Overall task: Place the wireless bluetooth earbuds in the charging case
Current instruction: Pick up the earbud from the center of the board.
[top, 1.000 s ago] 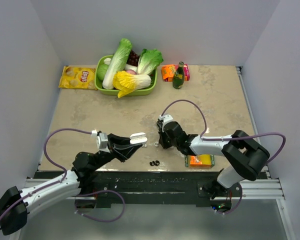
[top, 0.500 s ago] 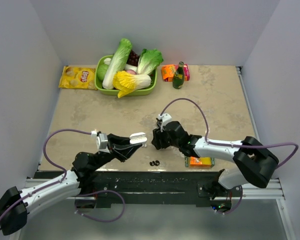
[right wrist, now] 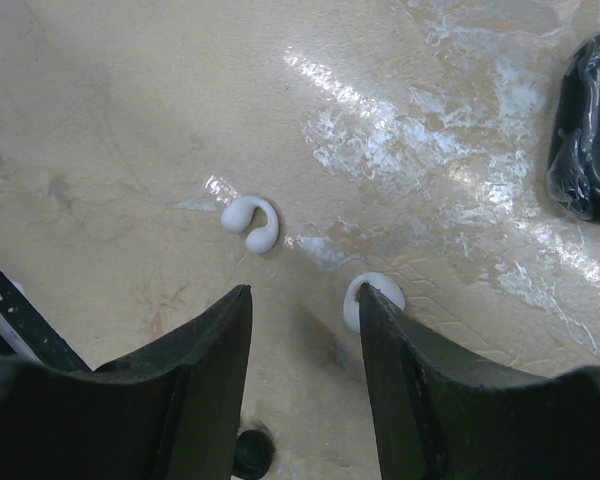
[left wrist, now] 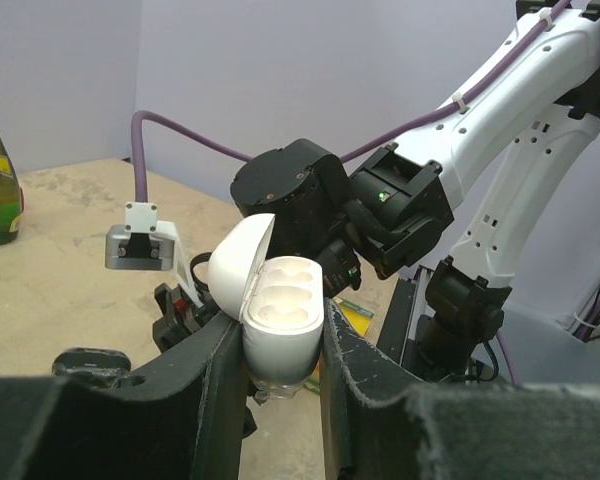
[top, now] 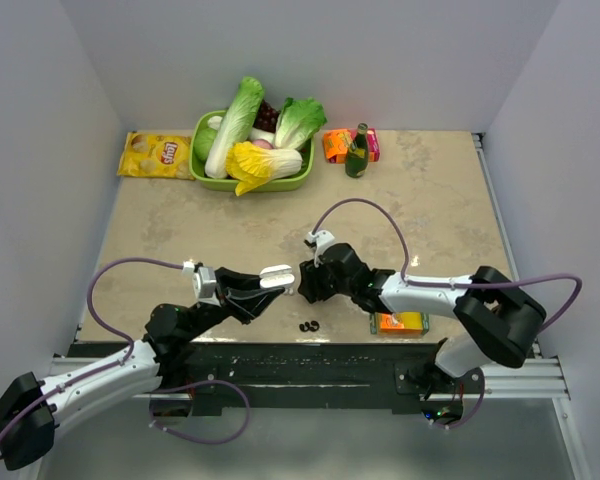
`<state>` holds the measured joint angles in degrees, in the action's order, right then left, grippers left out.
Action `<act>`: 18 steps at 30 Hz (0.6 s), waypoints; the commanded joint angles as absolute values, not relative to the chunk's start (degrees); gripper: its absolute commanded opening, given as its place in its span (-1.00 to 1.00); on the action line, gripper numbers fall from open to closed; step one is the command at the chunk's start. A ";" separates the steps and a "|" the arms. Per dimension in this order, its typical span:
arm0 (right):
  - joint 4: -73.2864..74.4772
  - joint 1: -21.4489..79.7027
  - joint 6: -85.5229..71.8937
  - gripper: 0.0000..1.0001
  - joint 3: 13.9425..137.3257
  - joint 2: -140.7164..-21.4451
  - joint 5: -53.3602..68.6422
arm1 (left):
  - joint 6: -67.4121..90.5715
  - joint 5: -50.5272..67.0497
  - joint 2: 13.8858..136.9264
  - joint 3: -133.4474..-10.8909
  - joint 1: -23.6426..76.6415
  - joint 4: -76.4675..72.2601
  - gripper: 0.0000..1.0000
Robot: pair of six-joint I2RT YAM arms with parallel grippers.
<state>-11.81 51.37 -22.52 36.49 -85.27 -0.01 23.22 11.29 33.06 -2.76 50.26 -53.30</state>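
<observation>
"Lay's" on yellow chip bag [top: 155, 155]

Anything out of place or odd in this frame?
Nothing spilled or damaged. The tiny black plastic earbuds lie close to the beige table's near edge, where a nudge might drop them. The open white charging case in the left gripper has empty sockets.

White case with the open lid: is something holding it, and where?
Yes. The left gripper pinches the white charging case by the sides of its lower half, between its jaws. The right gripper holds nothing.
</observation>
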 commanded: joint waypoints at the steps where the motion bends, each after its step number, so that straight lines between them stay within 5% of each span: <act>1: -14.06 51.42 -22.85 0.00 39.46 -86.92 1.49 | 23.20 11.78 33.31 11.08 49.92 -57.65 -1.00; 18: -10.37 51.42 -23.90 -0.12 38.76 -88.16 -4.92 | 23.11 11.60 33.40 11.43 49.92 -57.22 -1.00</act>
